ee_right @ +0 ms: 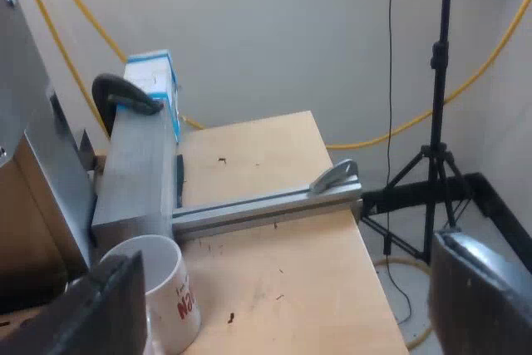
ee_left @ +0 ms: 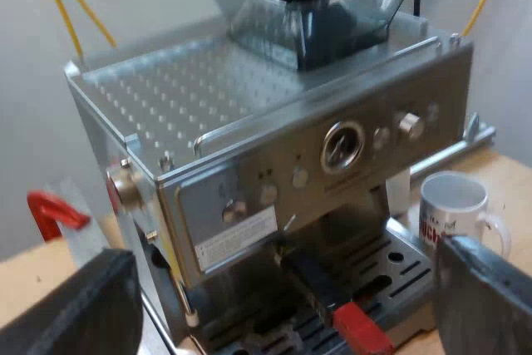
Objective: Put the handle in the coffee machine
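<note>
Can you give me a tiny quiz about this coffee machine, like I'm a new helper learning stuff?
1. True or false: the red-ended handle sticks out at the espresso machine's front.
2. What sits on the machine's top? A) a kettle B) a bean hopper C) a tamper
3. Fill in: the white ___ stands on the table beside the machine.
Key: 1 true; 2 B; 3 mug.
</note>
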Available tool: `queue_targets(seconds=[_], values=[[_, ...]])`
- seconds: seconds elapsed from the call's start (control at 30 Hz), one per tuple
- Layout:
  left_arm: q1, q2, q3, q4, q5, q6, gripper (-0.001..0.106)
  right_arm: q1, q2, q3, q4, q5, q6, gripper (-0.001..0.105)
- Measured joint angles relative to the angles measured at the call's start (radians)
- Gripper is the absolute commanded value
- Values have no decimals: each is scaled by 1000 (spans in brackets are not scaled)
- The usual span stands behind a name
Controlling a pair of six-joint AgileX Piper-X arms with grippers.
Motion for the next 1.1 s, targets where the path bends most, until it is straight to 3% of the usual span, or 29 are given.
queue_targets(seconds=[0.3,0.4,0.57,0.83,1.1], values=[[0,-144,2,45,0,6,73,0,0,-4,29,-18,-21,71],[0,-200,44,92,-3,6,73,0,0,-1,32,-20,-22,71],[0,-262,134,128,-63,6,73,0,0,-1,33,-20,-22,71],[0,-263,266,128,-122,6,73,0,0,1,36,-108,-27,71],[0,-263,330,128,-205,0,73,0,0,82,36,-175,-32,71]])
